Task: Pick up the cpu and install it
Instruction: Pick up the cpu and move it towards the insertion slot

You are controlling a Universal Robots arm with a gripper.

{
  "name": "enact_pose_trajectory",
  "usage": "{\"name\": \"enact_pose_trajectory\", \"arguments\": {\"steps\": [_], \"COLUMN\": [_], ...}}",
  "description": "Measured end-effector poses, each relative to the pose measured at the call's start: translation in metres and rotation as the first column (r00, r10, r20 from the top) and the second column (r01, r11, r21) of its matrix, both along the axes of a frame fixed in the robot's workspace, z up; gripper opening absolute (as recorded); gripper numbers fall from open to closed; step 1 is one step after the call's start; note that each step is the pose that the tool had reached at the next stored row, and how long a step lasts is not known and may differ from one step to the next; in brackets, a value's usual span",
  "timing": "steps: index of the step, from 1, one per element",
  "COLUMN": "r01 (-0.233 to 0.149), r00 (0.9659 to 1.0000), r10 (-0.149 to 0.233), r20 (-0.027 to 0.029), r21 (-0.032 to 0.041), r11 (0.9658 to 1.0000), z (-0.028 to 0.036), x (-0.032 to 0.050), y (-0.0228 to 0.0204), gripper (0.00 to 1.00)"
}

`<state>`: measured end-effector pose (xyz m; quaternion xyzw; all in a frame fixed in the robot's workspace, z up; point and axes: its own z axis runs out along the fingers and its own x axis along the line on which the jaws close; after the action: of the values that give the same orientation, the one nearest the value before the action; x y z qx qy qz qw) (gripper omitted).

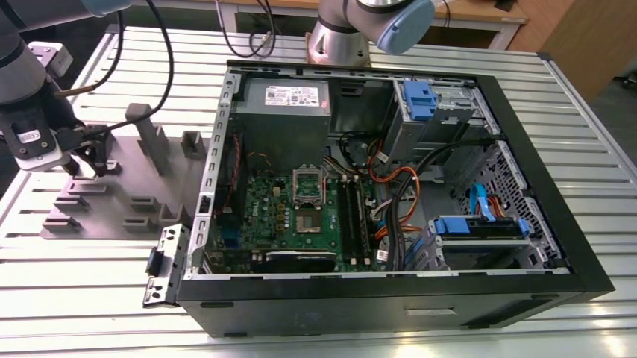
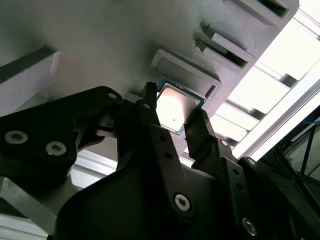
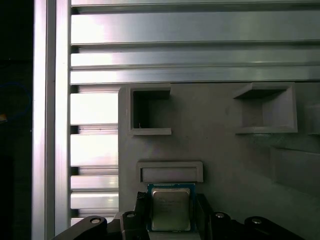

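Straddling the cpu, the fingers press one against each of two opposite edges and seem to be pinching it. It lies flat and square directly between them, with no long axis to favour, on the grey tray. A raised block stands just past the fingertips. The gripper points straight down, well apart from the open case.

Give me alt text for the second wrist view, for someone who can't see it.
A small square cpu with a shiny metal top sits within the black gripper, which straddles it on two sides. Behind it is a grey plastic fixture with raised rectangular frames, and beyond that bright aluminium table slats.
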<state>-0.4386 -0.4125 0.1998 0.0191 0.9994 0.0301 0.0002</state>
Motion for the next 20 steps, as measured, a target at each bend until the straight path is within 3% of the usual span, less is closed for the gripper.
{"name": "enact_pose_trajectory", "arguments": {"steps": [20], "r01": [0.0], "r00": [1.0], "r10": [0.0], "r20": [0.0], "r21": [0.0], "r11": [1.0], "z": [0.0057], "x": [0.0], "y": [0.0], "gripper": [0.47]}}
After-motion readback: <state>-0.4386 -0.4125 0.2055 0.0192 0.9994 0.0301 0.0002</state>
